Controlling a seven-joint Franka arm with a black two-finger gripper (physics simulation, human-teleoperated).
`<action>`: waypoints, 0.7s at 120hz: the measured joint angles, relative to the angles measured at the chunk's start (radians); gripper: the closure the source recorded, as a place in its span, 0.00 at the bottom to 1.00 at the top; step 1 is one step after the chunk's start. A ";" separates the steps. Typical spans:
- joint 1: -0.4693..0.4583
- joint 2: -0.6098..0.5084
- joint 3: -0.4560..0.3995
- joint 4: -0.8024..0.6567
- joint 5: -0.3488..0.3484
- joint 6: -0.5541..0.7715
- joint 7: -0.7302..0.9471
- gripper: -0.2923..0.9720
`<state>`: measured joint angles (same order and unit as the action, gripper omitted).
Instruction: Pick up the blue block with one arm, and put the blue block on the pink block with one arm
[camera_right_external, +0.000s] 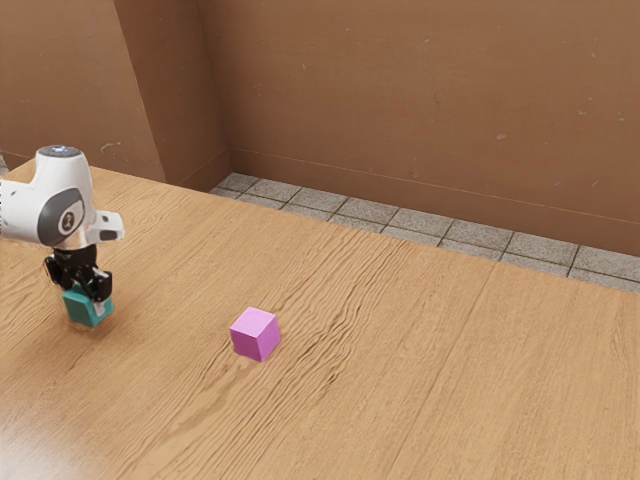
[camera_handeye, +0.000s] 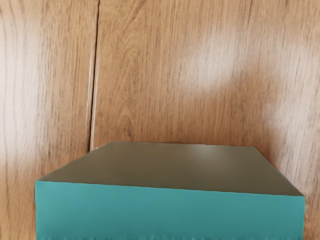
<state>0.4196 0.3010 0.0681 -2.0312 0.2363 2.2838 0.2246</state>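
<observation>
Glossy grained wood table (camera_right_external: 400, 400), matt pink block (camera_right_external: 255, 333), matt teal block (camera_handeye: 170, 215)

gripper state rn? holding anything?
Gripper: closed on the blue block, one finger on each side of it.

Blue block (camera_right_external: 90, 310): teal cube, upright, low over table (camera_right_external: 400, 380) at exterior view's left, top clamped in gripper (camera_right_external: 86, 292). Pink block (camera_right_external: 255, 333): magenta cube, flat on table, corner facing camera, well apart toward exterior view's right.
</observation>
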 joint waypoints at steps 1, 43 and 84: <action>0.000 -0.005 -0.004 0.000 0.000 -0.002 0.000 0.51; 0.000 -0.042 -0.166 0.066 -0.059 -0.067 -0.031 0.58; -0.001 -0.117 -0.320 0.029 -0.070 -0.102 -0.094 0.59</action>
<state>0.4182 0.1841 -0.2514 -2.0025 0.1662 2.1820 0.1302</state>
